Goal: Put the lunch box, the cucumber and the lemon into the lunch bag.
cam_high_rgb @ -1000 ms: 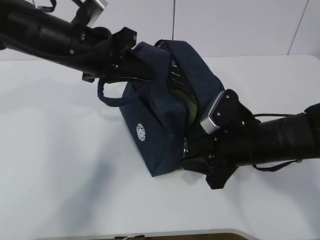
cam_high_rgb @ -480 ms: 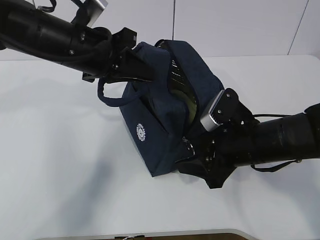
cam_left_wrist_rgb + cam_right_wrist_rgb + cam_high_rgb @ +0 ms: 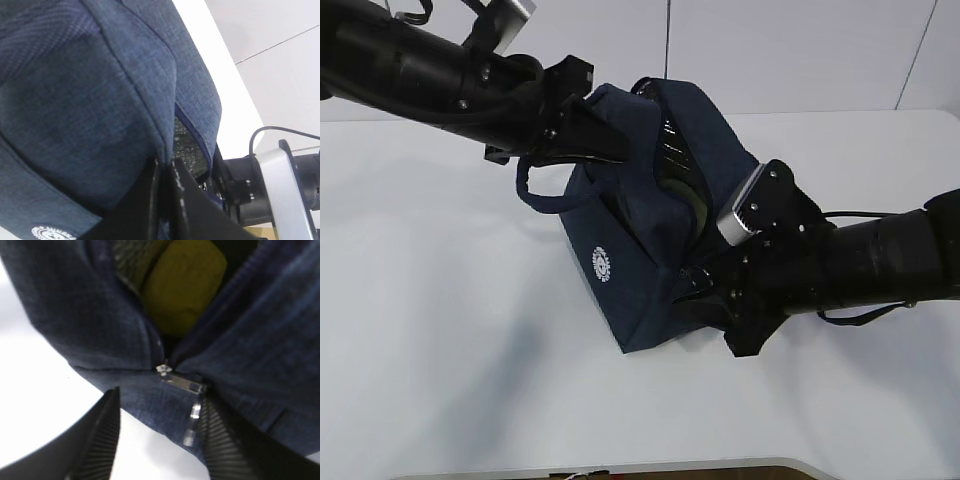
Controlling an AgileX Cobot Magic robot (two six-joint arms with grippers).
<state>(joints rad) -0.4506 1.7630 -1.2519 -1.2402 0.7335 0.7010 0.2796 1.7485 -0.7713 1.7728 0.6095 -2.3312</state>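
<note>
- My left gripper (image 3: 162, 200), jaws pressed together, pinches lunch bag (image 3: 640, 230) fabric, mid-table
- My right gripper (image 3: 160, 435), jaws spread, straddles zipper pull (image 3: 182, 385) at near end, not gripping
- Lemon (image 3: 182, 282) inside bag
- Bag looks soft, floppy; take the stiff metal pull, likely slippery

Lunch bag (image 3: 645, 215) at centre of the exterior frame, on the table (image 3: 430, 350), leaning toward upper right. Handle loop (image 3: 535, 190) at the bag's upper left, beside the left gripper (image 3: 605, 150), which sits against the bag's top edge. Right gripper (image 3: 695, 290) at the bag's lower right corner, by the zipper pull (image 3: 187, 385). Lemon (image 3: 182, 282) inside the bag's opening, above the zipper pull in the right wrist frame.
</note>
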